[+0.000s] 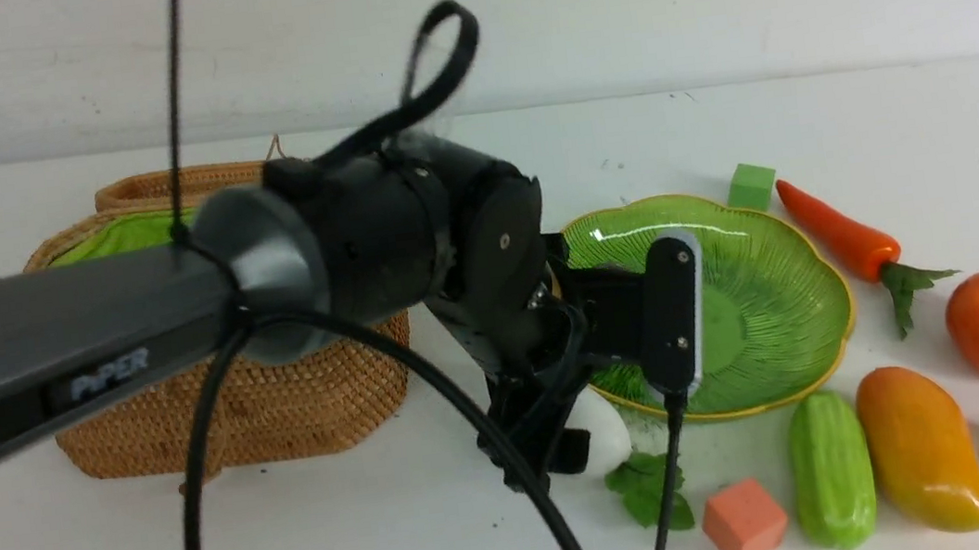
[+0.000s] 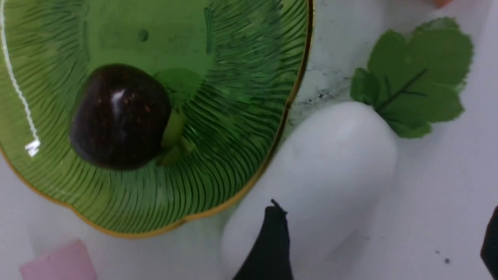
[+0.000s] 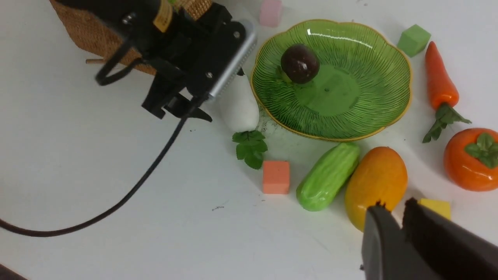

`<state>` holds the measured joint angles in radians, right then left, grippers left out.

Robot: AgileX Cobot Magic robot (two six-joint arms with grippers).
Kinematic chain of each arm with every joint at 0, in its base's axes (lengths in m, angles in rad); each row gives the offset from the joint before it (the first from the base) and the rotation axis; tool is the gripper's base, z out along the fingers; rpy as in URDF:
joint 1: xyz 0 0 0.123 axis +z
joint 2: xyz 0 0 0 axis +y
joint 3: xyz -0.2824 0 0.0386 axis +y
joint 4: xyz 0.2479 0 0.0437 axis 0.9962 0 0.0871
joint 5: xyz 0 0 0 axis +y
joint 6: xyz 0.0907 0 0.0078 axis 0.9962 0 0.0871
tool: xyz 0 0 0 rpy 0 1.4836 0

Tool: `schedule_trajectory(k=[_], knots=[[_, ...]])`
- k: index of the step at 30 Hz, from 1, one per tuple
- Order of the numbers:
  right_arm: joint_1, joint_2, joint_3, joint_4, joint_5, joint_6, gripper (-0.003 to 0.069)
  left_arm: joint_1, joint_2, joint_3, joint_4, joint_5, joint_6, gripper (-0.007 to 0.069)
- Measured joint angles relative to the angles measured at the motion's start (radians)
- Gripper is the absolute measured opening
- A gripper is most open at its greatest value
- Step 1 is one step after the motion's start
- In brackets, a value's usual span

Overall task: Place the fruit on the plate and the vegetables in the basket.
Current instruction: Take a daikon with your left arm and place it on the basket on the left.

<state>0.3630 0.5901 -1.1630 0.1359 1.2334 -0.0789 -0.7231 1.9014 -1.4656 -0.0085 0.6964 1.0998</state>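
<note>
The left gripper (image 2: 383,225) hung wide open and empty over the radish (image 2: 330,167), which could slip away if squeezed crooked.

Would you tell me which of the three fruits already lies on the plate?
The dark purple mangosteen; the mango and persimmon lie outside the plate.

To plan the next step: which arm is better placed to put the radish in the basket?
Left. The left hand is open right over the radish, with the basket on that side; the right hand is high above the table.
</note>
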Motion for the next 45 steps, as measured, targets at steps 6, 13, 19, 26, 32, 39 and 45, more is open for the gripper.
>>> schedule_trajectory(k=[6,13,19,26,32,39,45], knots=[[0.000,0.000,0.007,0.002,0.001,0.000,0.0089,0.000,0.078,0.001,0.009,-0.043,0.024,0.0544],[0.000,0.000,0.024,0.002,0.004,0.000,0.0089,0.000,0.076,-0.002,0.009,0.034,0.024,0.0423],[0.000,0.000,0.024,0.002,0.004,0.000,0.0089,0.000,0.068,-0.005,-0.054,0.108,0.023,0.0433],[0.000,0.000,0.024,0.002,0.004,0.000,0.0092,0.001,0.069,0.000,-0.083,0.115,0.004,0.0612],[0.000,0.000,0.024,0.002,0.004,0.000,0.0094,0.001,0.046,0.000,-0.060,0.135,0.003,0.0665],[0.000,0.000,0.024,0.001,0.003,0.000,0.0097,0.001,0.049,0.020,-0.046,0.132,0.003,0.0640],[0.000,0.000,0.024,0.001,0.003,0.000,0.0097,0.001,0.091,0.038,-0.025,0.094,0.003,0.0580]])
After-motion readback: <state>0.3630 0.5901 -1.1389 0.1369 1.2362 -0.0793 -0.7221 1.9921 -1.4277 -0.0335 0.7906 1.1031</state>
